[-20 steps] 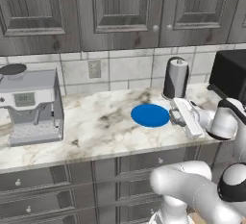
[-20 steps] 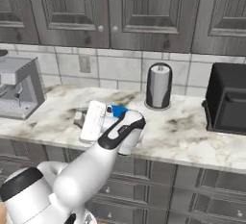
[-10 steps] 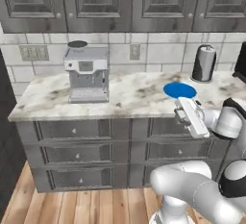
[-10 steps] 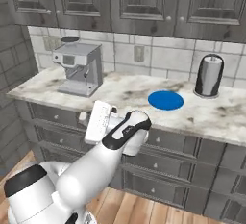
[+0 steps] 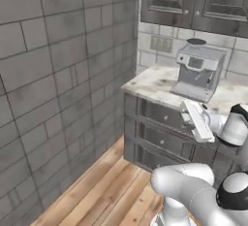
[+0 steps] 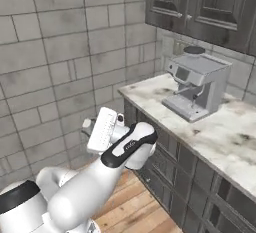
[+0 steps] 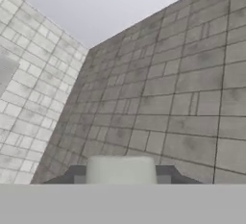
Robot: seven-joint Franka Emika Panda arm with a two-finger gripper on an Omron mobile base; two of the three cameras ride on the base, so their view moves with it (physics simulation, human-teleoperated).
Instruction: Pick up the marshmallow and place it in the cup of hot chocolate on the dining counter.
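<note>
The tool pinches the marshmallow between its tips; we see it facing a brick wall, no cup ahead.

We are seeing even, diffuse rendered lighting with no hard shadows and no glare. Both base views are looking soft and low in resolution, blurring tile joints on the brick wall. Beyond the fingertips, the hand view is showing pale, washed-out tiling, and the off-white block between them is appearing blurred.
</note>
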